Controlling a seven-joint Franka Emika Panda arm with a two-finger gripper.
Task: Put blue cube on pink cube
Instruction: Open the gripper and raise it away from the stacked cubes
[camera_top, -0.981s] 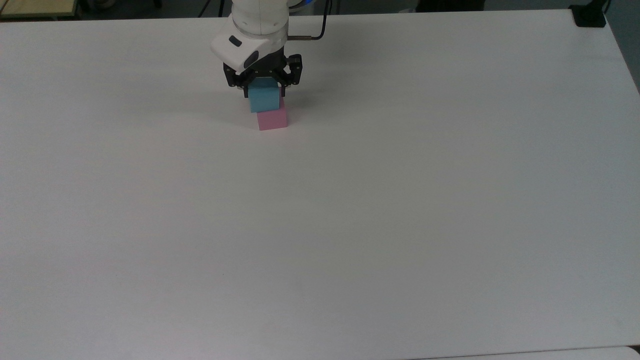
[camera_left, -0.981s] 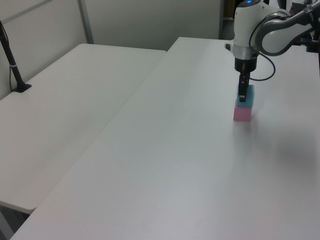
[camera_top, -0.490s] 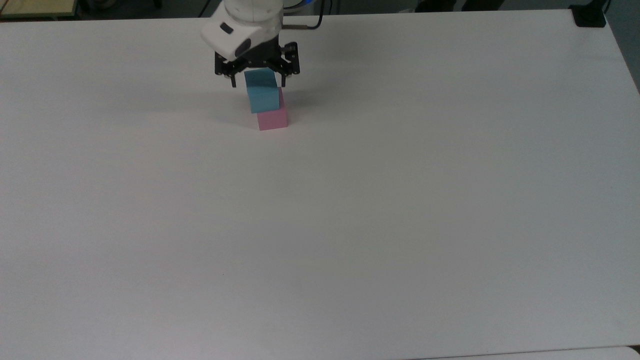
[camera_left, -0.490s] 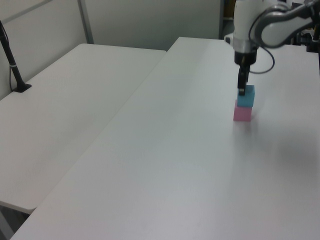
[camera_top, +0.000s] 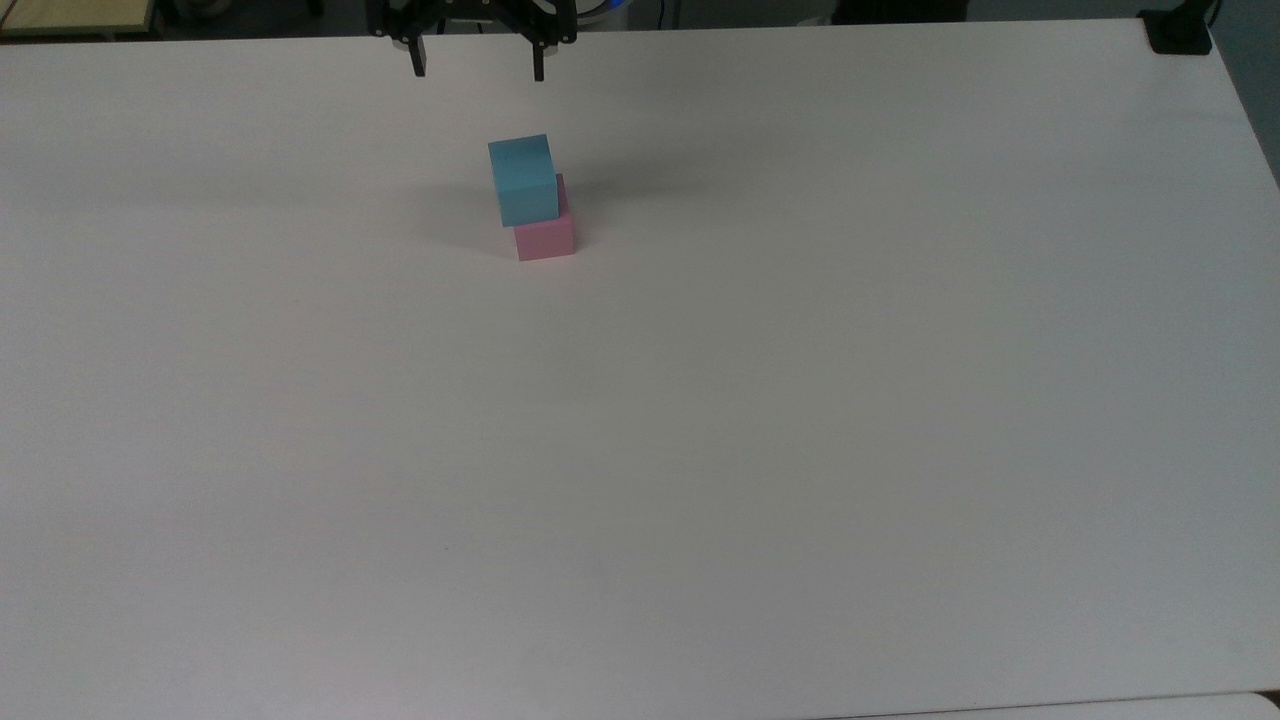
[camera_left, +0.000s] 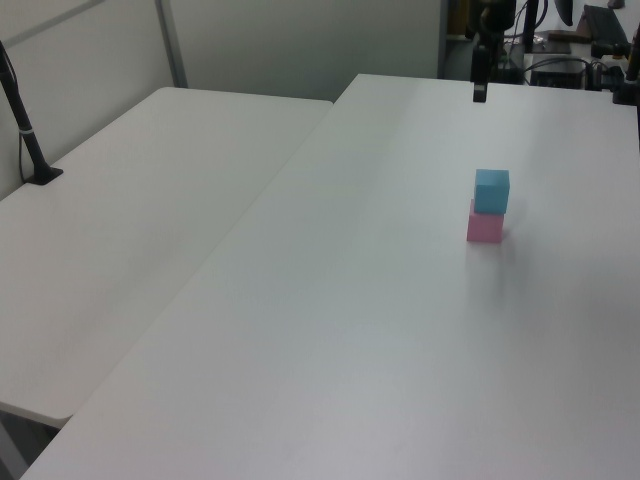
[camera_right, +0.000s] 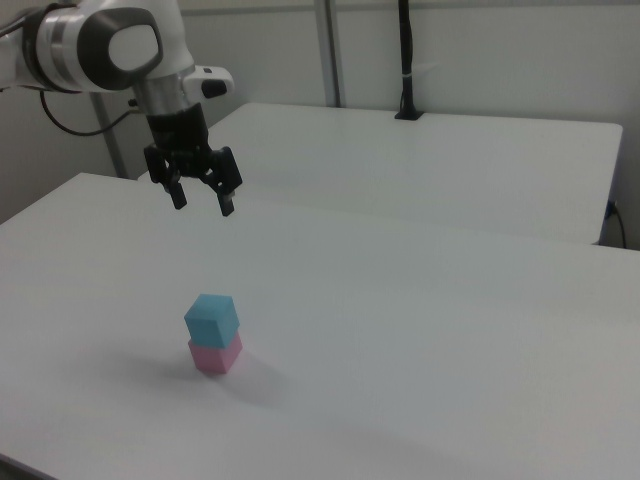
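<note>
Clearly the blue cube (camera_top: 523, 178) sits on top of the pink cube (camera_top: 545, 236) in the upper middle of the top view, offset a little toward the top view's left yet resting steady. The gripper (camera_right: 203, 203) hangs high above the stack, jaws apart and empty, so the stacking looks done.
</note>
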